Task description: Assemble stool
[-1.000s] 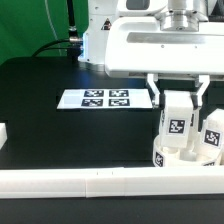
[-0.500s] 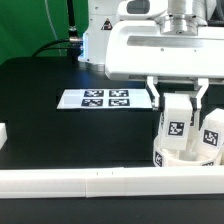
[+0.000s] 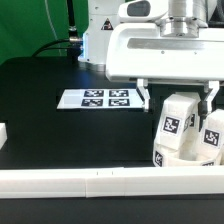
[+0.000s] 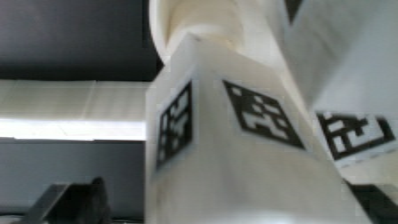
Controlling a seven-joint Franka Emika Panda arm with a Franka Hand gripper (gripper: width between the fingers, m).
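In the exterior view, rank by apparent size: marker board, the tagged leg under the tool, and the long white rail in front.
1. Rail, widest.
2. Marker board.
3. Leg, though it looks close to the board in area; unsure.

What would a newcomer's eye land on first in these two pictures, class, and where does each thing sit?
First, the big white tool at the exterior view's right, its fingers spread wide on either side of a tagged white leg standing upright on the round seat. Next, the marker board lying flat on the black table. In the wrist view the same leg fills the picture.
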